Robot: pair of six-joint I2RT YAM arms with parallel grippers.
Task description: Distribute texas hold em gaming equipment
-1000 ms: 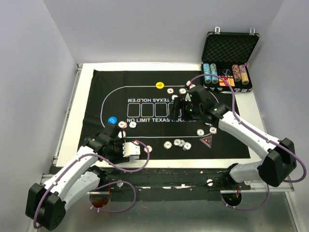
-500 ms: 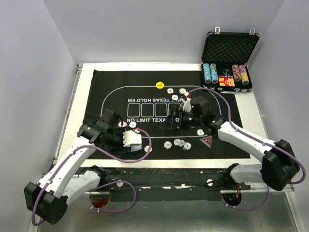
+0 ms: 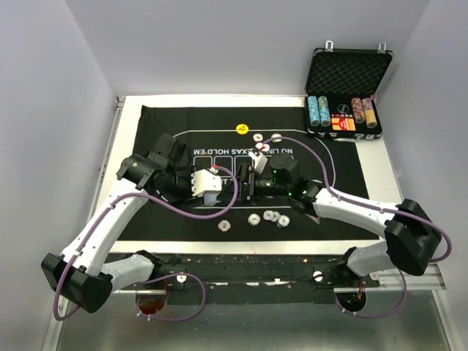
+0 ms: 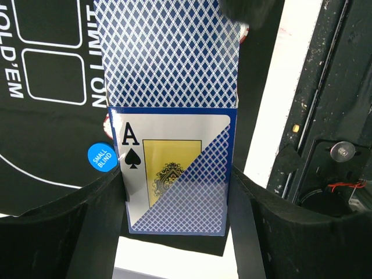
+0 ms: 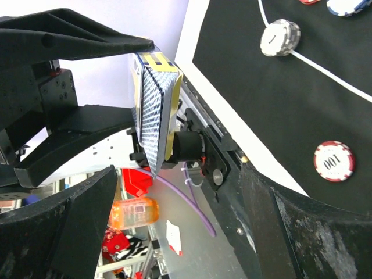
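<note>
My left gripper (image 4: 176, 174) is shut on a deck of blue-backed playing cards (image 4: 174, 145) in an ace-of-spades box, several cards sliding out of its top. In the top view it (image 3: 221, 189) hangs over the middle of the black mat (image 3: 168, 124). My right gripper (image 3: 246, 184) faces it, open. In the right wrist view the deck (image 5: 154, 110) sits just ahead of those open jaws (image 5: 180, 171), apart from them. Striped poker chips lie on the mat: some near the front (image 3: 269, 215), three near the back (image 3: 257, 136). A yellow button (image 3: 240, 129) and a blue small-blind button (image 4: 100, 156) also lie there.
An open black case (image 3: 344, 77) with chip stacks (image 3: 318, 110) stands at the back right, off the mat. A white chip (image 5: 280, 38) and a red 100 chip (image 5: 333, 161) lie below my right wrist. The table's front edge and frame rail (image 3: 292, 259) run close by.
My left arm has lifted the deck and carried it right, over the mat's middle. My right arm has swung left and down, its jaws opening wider, until it faces the deck.
</note>
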